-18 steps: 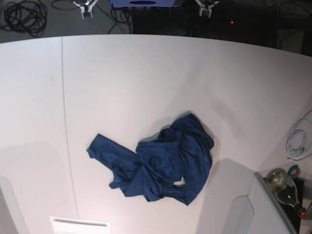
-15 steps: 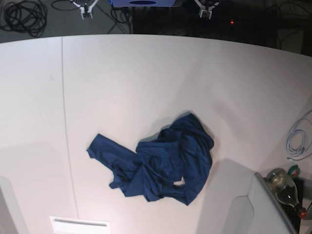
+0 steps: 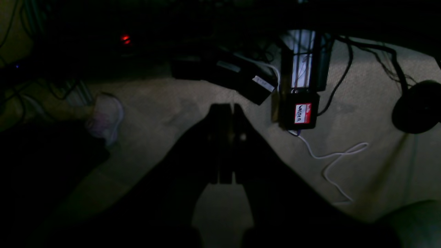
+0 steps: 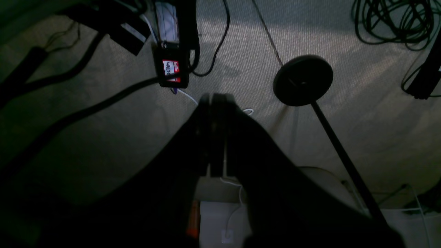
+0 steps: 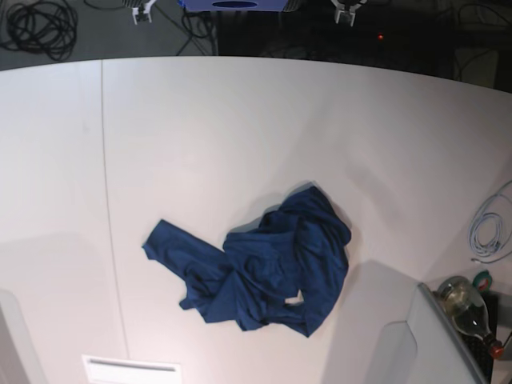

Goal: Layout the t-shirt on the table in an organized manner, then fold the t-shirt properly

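The dark navy t-shirt [image 5: 264,268] lies crumpled in a wrinkled heap on the white table [image 5: 240,128], right of the middle, with one part trailing out to the left. Both grippers hang beyond the table's far edge, well away from the shirt. In the base view only the tip of my left gripper [image 5: 349,12] and of my right gripper [image 5: 142,10] shows at the top border. Seen from the wrist cameras, my left gripper [image 3: 231,106] and my right gripper [image 4: 211,98] are shut over the carpeted floor, holding nothing.
A coil of black cable [image 5: 40,24] lies on the floor at the far left. At the table's right edge are a white cable [image 5: 490,228], a glass bottle [image 5: 468,308] and a grey panel [image 5: 432,344]. A round black stand base [image 4: 303,80] sits on the floor.
Both gripper tips have slid slightly up toward the top edge of the base view. The t-shirt has not moved.
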Available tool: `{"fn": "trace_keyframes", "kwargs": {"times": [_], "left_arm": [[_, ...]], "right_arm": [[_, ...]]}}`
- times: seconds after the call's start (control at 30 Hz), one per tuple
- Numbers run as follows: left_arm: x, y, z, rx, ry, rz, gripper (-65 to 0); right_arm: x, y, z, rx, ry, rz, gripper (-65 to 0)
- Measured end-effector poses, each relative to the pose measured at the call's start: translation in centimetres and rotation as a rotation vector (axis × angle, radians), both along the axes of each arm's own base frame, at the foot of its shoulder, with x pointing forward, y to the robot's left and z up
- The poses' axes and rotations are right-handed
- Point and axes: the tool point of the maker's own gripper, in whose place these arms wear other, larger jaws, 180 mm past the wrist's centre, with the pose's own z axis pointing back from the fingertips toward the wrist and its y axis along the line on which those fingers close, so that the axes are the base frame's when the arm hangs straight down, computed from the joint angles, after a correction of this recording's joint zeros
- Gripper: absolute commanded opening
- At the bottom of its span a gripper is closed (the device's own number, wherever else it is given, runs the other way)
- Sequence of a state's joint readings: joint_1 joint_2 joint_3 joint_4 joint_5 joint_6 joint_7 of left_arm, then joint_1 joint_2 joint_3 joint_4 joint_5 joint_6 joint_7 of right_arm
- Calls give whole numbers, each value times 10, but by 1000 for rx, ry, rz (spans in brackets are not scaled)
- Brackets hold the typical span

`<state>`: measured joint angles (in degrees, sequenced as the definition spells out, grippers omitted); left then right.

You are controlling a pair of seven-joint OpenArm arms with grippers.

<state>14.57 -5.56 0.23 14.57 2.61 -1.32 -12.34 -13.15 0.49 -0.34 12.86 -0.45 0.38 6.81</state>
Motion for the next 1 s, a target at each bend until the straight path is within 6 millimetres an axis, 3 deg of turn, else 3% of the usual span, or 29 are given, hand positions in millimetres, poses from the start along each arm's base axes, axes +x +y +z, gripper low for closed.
{"fn": "trace_keyframes", "kwargs": {"times": [0.3, 0.4, 0.47, 0.53, 0.6, 0.67, 0.8, 0.87, 0.93, 1.0], "left_arm": [[-22, 23, 7, 31, 20, -23, -650], [-39, 34, 19, 35, 17, -131, -650], [-51, 31, 35, 7, -7, -236, -650], [-57, 23, 53, -22, -42, -286, -650], [-59, 14, 73, -55, -87, -315, -650], [-43, 9, 93, -85, -160, -302, -650], [11, 50, 138, -43, -331, -176, -650], [25, 70, 163, -22, -379, -152, -650], [35, 80, 184, -4, -416, -122, -650], [57, 66, 204, -48, -485, -119, -650]], "right_arm": [[-28, -6, 8, -18, -6, -67, -650], [-49, -14, 30, -36, -62, -72, -650], [-68, -20, 56, -54, -72, -62, -650], [-75, -24, 80, -68, -67, -58, -650], [-62, -24, 107, -69, -132, -49, -650], [-34, -21, 130, -69, -213, -57, -650], [9, -10, 176, -61, -342, -101, -650], [23, -10, 200, -63, -377, -106, -650], [56, -15, 226, -77, -482, -100, -650], [106, -19, 250, -86, -615, -96, -648]]}}
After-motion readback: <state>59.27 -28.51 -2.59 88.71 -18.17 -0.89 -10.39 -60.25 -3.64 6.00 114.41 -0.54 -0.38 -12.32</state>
